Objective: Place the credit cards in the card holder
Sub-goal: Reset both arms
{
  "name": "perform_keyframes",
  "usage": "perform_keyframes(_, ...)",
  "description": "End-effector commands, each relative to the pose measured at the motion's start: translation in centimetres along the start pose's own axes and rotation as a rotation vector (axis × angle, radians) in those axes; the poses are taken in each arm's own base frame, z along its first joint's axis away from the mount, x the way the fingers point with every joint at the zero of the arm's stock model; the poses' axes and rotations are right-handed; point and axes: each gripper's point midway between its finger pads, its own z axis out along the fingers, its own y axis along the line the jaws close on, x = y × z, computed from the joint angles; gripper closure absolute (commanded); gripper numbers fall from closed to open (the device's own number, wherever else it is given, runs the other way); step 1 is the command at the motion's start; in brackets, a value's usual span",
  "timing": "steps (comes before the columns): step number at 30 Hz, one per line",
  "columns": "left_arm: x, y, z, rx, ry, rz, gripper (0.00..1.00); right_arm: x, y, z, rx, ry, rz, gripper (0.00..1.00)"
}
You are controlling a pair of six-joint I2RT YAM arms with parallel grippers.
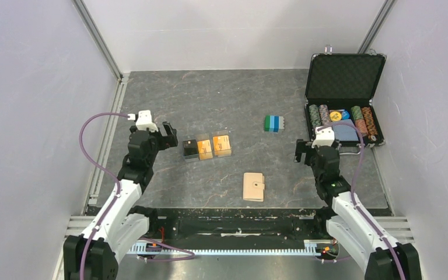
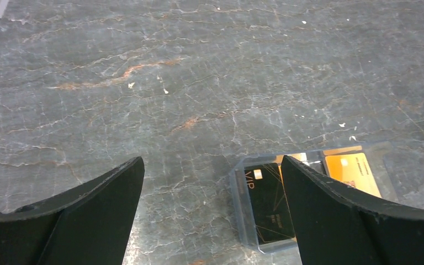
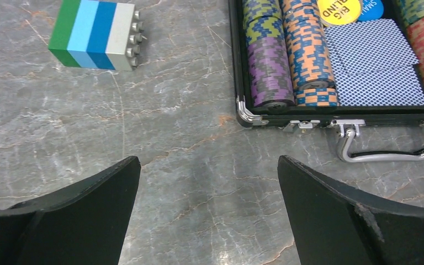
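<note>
Credit cards, one black [image 1: 191,149] and two orange-gold [image 1: 213,146], lay in a row near the middle of the grey marbled desk [image 1: 210,93] in the top view, seemingly inside clear plastic sleeves. The tan leather card holder [image 1: 253,186] lay snapped closed toward the near edge, well apart from them, so no card was seen in it; whether it held any inside could not be told. The left gripper [image 1: 170,134] hovered just left of the black card, the right gripper [image 1: 298,151] near the open black poker-chip case [image 1: 344,76] by the right edge. A green, blue and white stack of toy bricks [image 1: 274,123] sat between.

In the left wrist view the jaws stood apart; the black card [image 2: 269,203] read "VIP".

In the right wrist view the jaws also stood apart above bare desk; a yellow chip [image 3: 339,8] showed partial letters.
</note>
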Motion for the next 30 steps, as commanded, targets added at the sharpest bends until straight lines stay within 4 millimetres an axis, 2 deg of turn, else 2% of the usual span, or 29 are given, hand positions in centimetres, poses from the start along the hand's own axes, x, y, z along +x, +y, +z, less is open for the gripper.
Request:
perform_keyframes(1,-0.7,1.2,0.7,-0.047,-0.058,0.080,0.00,-0.2,-1.3,0.5,0.069,-0.103,-0.013,0.02)
perform_keyframes(6,1.3,1.4,1.8,-0.014,-0.059,0.176,0.00,3.7,-3.5,0.1,0.173,-0.160,-0.040,0.02)
perform_keyframes(9,2.0,1.9,2.6,-0.031,-0.082,0.200,0.00,4.5,-3.9,-0.3,0.178,-0.210,-0.062,0.02)
perform_keyframes(12,2.6,2.8,3.4,-0.080,-0.099,0.187,0.00,4.5,-3.9,-0.8,0.168,-0.264,-0.073,0.02)
perform_keyframes(15,3.1,3.1,4.6,-0.088,-0.098,0.230,0.00,4.3,-5.1,-1.4,0.232,-0.304,-0.058,0.02)
perform_keyframes(19,3.4,3.4,6.5,-0.110,-0.122,0.238,0.00,2.7,-4.5,-0.6,0.191,-0.328,-0.084,0.02)
perform_keyframes(21,4.1,2.7,7.5,-0.060,-0.079,0.287,0.00,1.6,-4.5,-0.1,0.190,-0.346,-0.086,0.02)
perform_keyframes(23,4.4,3.1,8.4,-0.073,-0.072,0.279,0.00,0.9,-4.8,0.6,0.200,-0.352,-0.090,0.02)
perform_keyframes(26,4.6,4.0,8.6,-0.067,-0.069,0.228,0.00,1.7,-5.4,1.5,0.207,-0.325,-0.068,0.02)
perform_keyframes(27,4.9,4.1,8.3,-0.055,-0.068,0.214,0.00,0.8,-5.4,1.3,0.203,-0.371,-0.063,0.02)
perform_keyframes(29,5.4,4.3,7.8,-0.046,-0.112,0.212,0.00,1.9,-5.1,2.0,0.184,-0.304,-0.072,0.02)
perform_keyframes(30,5.1,4.1,7.5,-0.039,-0.156,0.211,0.00,1.5,-5.1,1.7,0.187,-0.330,-0.069,0.02)
